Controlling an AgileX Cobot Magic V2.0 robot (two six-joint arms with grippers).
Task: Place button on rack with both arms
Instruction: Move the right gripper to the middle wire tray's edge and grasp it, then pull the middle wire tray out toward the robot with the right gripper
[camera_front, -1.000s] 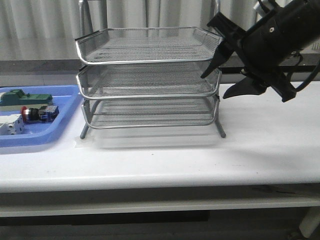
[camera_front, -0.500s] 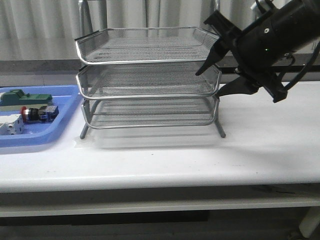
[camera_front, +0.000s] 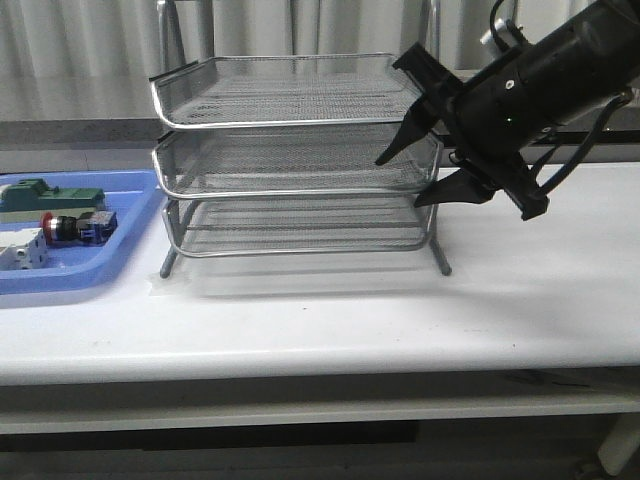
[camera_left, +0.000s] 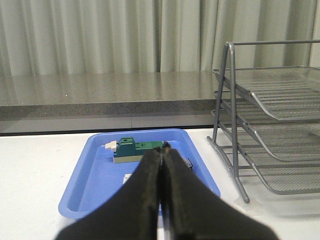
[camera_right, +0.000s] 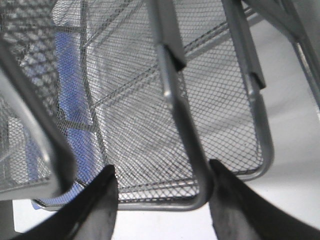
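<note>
The button (camera_front: 68, 228), red cap with a black-and-blue body, lies in the blue tray (camera_front: 70, 272) at the far left of the table. The silver three-tier rack (camera_front: 300, 150) stands mid-table. My right gripper (camera_front: 402, 182) is open and empty at the rack's right end, one finger above and one below the middle tier's rim. In the right wrist view its fingers (camera_right: 102, 197) straddle the rim and mesh (camera_right: 150, 125). My left gripper (camera_left: 162, 148) is shut and empty in front of the blue tray (camera_left: 95, 175). Its fingers hide most of the button there. The left arm is out of the front view.
A green block (camera_front: 50, 196) and a white block (camera_front: 22, 250) lie in the blue tray with the button. The green block also shows in the left wrist view (camera_left: 132, 150). The rack's legs and tiers (camera_left: 270, 115) stand right of the tray. A grey ledge and curtains run behind.
My right gripper has moved left and a little down, from beside the rack to its right end, staying open. The button and tray have not moved.
</note>
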